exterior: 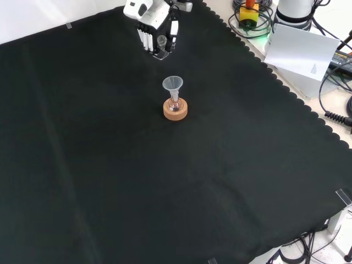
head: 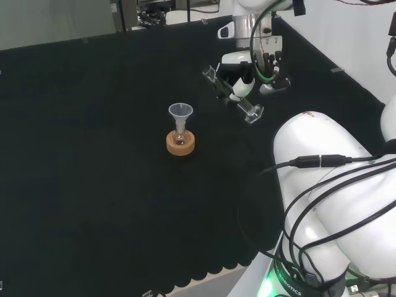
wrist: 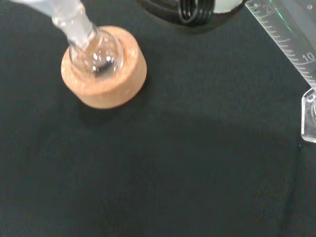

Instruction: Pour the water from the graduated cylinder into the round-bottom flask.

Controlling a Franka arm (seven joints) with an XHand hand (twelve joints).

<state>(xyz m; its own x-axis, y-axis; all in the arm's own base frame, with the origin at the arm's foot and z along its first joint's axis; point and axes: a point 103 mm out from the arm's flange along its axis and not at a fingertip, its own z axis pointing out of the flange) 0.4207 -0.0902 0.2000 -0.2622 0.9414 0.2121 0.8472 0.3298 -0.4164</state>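
A small clear round-bottom flask (head: 180, 133) stands in a cork ring (head: 181, 144) mid-cloth, with a clear funnel (head: 180, 112) in its neck. In the front view the flask (exterior: 175, 103), ring (exterior: 175, 111) and funnel (exterior: 172, 84) sit below the hand (exterior: 149, 25). To the right of the flask in the head view, the hand (head: 263, 65) has its fingers curled round the clear graduated cylinder (head: 238, 99), which leans with its base low. The wrist view has the flask (wrist: 96, 53) on its ring (wrist: 106, 84), and the cylinder's scale (wrist: 291, 44) and foot (wrist: 310, 116) at the edge. I cannot tell the water level.
The arm's white links (head: 334, 198) with black cables fill the head view's right. The cloth's scalloped edge (exterior: 286, 91) runs along the front view's right, with a white sheet (exterior: 302, 52) and cables beyond it. Open black cloth surrounds the flask.
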